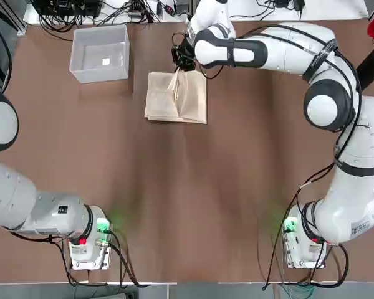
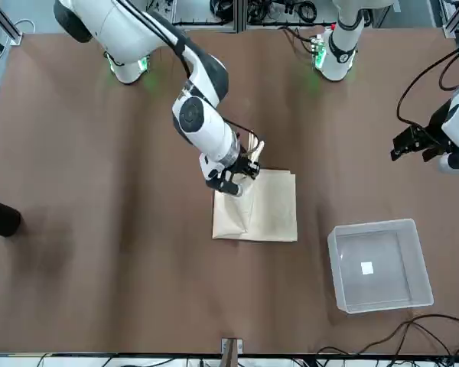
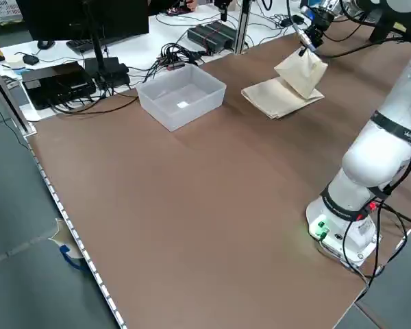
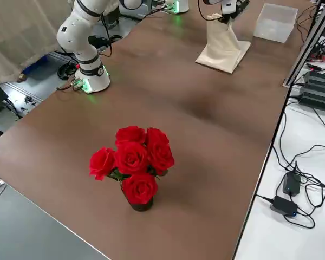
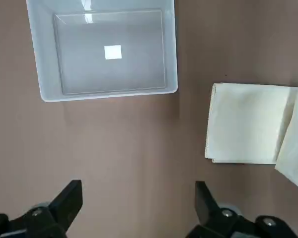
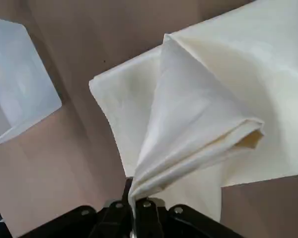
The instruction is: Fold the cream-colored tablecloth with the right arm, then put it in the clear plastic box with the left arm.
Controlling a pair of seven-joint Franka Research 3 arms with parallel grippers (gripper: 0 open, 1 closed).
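The cream-colored tablecloth (image 1: 177,103) lies folded on the brown table, right of the clear plastic box (image 1: 100,75). My right gripper (image 1: 182,59) is shut on the cloth's far edge and holds that part lifted, so a flap hangs in a peak over the flat layers (image 6: 198,119). The front view shows the same gripper (image 2: 233,182) at the cloth's (image 2: 271,210) edge. My left gripper (image 5: 138,203) hovers open and empty over bare table, near both the box (image 5: 171,49) and the cloth (image 5: 243,121). The box (image 2: 382,302) holds only a white label.
A vase of red roses (image 4: 132,162) stands on the table's right side, far from the cloth. Cables and electronics (image 3: 89,75) lie beyond the table's far edge behind the box. Both arm bases (image 1: 87,240) sit at the near edge.
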